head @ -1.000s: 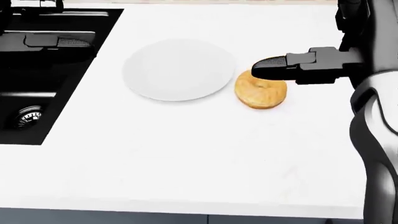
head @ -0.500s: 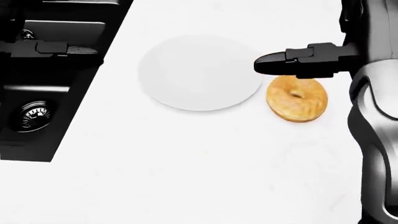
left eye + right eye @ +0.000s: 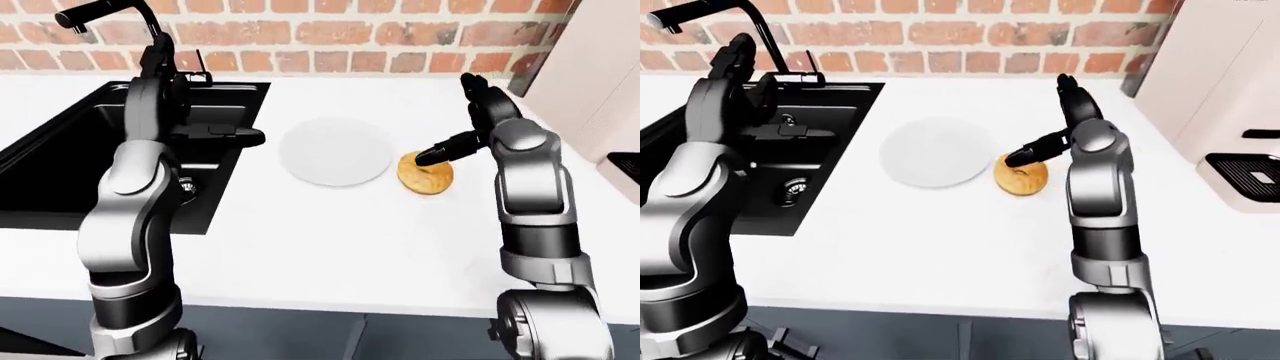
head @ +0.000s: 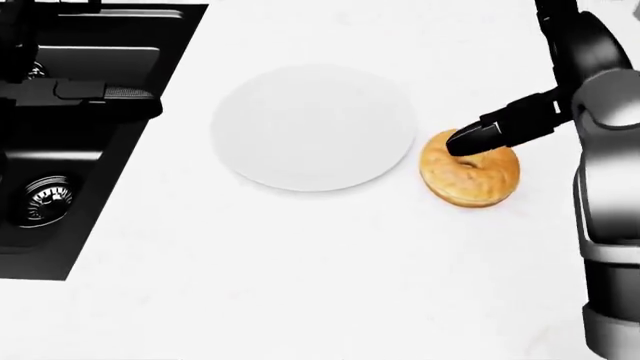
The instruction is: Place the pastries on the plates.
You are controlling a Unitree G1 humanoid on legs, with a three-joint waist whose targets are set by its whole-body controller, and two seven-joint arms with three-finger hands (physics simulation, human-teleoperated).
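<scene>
Item: round golden-brown ring pastry (image 4: 469,178), lying on the white countertop (image 4: 300,285) just right of the round white plate (image 4: 313,126), apparently not touching it; not yet plated.

Right hand (image 4: 500,127): one dark finger (image 4: 475,139) hovering above the pastry's upper edge, the others splayed upward, nothing clasped.

Left hand (image 3: 235,135): fingers extended, empty, poised over the black sink (image 3: 60,161).

Risks, as judged: a single-finger contact may skid the pastry across the counter rather than lift it; a push could shove the plate toward the sink edge.

Room: bare counter below and right of the pastry; beige appliance (image 3: 1230,112) well apart at right; brick wall (image 3: 330,30) behind.
</scene>
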